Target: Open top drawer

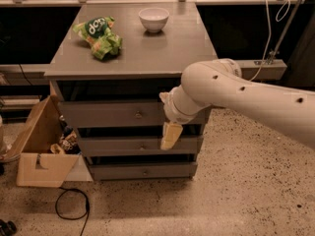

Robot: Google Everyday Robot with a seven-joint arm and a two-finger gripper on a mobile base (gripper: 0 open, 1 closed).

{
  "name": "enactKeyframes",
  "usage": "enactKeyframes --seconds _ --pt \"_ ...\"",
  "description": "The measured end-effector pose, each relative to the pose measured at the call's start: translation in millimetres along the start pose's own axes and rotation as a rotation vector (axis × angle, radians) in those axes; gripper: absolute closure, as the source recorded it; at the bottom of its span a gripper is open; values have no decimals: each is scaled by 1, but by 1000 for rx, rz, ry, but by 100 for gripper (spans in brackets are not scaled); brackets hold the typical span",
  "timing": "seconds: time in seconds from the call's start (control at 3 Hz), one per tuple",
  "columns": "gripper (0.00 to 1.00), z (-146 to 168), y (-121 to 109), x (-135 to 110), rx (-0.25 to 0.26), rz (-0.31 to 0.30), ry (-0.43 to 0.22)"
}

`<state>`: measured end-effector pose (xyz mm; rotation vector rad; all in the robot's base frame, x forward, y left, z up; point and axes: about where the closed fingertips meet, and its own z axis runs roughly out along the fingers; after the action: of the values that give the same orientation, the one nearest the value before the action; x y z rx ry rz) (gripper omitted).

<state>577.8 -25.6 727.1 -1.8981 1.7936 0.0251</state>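
The grey cabinet has three drawers. The top drawer (106,114) has the tallest front and looks closed, with a small round metal knob (138,114) at its centre. My gripper (171,134) hangs down at the end of the thick white arm (231,90). It is in front of the right part of the cabinet, level with the gap between the top and middle drawers, to the right of the knob and a little below it. It does not touch the knob.
A white bowl (153,18) and a green chip bag (100,36) lie on the cabinet top (162,53). An open cardboard box (42,151) stands left of the cabinet. A black cable (71,208) loops on the speckled floor. A rail runs behind.
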Motion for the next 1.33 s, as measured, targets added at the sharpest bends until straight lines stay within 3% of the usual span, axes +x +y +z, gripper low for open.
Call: enactKeyframes --seconds 0.33,0.67,1.0,1.33 --pt "0 37 -42 -12 24 -56 8" --pt "0 42 -48 -15 26 -64 13" --pt "0 47 -54 -4 23 -65 66" --pt "0 49 -71 31 40 -35 166"
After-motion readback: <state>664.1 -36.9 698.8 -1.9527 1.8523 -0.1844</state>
